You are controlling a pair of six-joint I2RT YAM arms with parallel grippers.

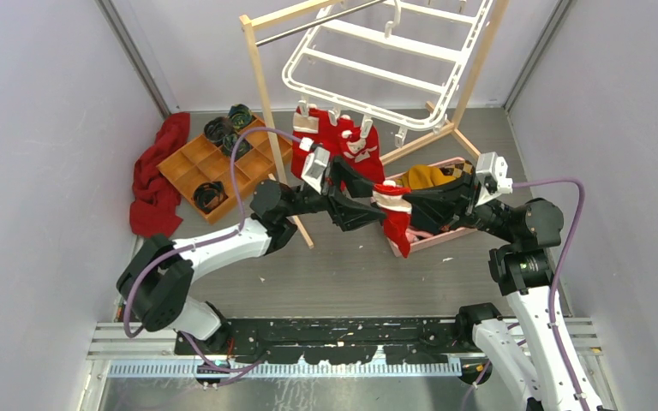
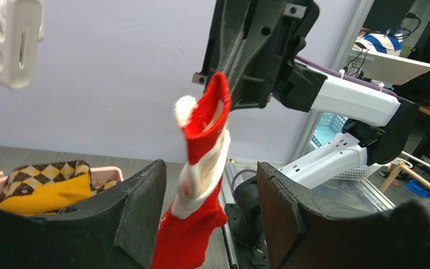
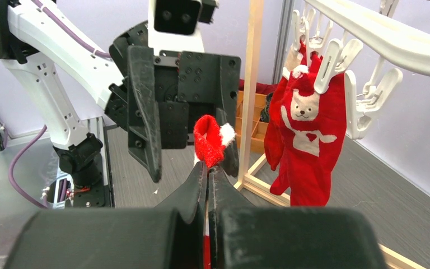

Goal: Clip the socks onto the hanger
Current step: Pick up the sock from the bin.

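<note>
My right gripper (image 1: 398, 199) (image 3: 208, 168) is shut on the cuff of a red sock with a white cuff (image 1: 394, 218) (image 3: 210, 140), which hangs down in mid-air above the table. My left gripper (image 1: 367, 205) (image 2: 208, 168) is open, its fingers on either side of the same sock (image 2: 199, 174) without touching it. The white hanger (image 1: 377, 60) (image 3: 381, 33) hangs tilted from the rack behind. Red socks (image 1: 338, 137) (image 3: 305, 129) hang clipped along its near edge. A free white clip (image 2: 14, 39) dangles at the upper left of the left wrist view.
The light wooden rack (image 1: 266, 86) stands just behind the grippers. A pink basket (image 1: 445, 240) (image 2: 0, 182) holds mustard and checkered garments. A wooden tray (image 1: 214, 154) with dark rolled socks and a dark red cloth (image 1: 154, 171) lie at the left.
</note>
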